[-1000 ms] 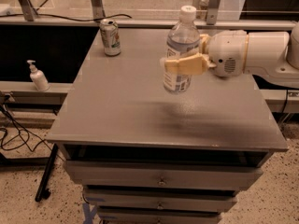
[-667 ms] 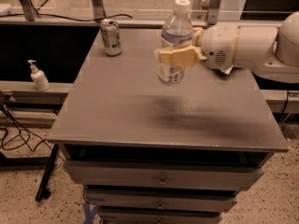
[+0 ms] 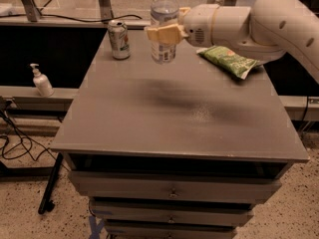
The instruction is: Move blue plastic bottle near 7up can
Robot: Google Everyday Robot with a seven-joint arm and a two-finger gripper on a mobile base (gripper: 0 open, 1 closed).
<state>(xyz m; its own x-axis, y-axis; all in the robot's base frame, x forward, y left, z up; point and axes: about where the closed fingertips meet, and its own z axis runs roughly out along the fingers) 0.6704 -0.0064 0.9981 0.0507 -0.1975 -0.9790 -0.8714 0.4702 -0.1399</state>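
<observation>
Over bottle (image 3: 163, 8) middle, end effector (image 3: 155, 32)

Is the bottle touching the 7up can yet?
Apart. The camera view shows bare table between the can and the bottle, which is held in the gripper.

you have the cream tool (image 3: 160, 34) clamped on the blue plastic bottle (image 3: 163, 11), clear-bluish with a white cap, at the back of the grey counter (image 3: 174, 121). the 7up can (image 3: 118, 39) is silvery with green; the snack bag (image 3: 229, 59) is green.
</observation>
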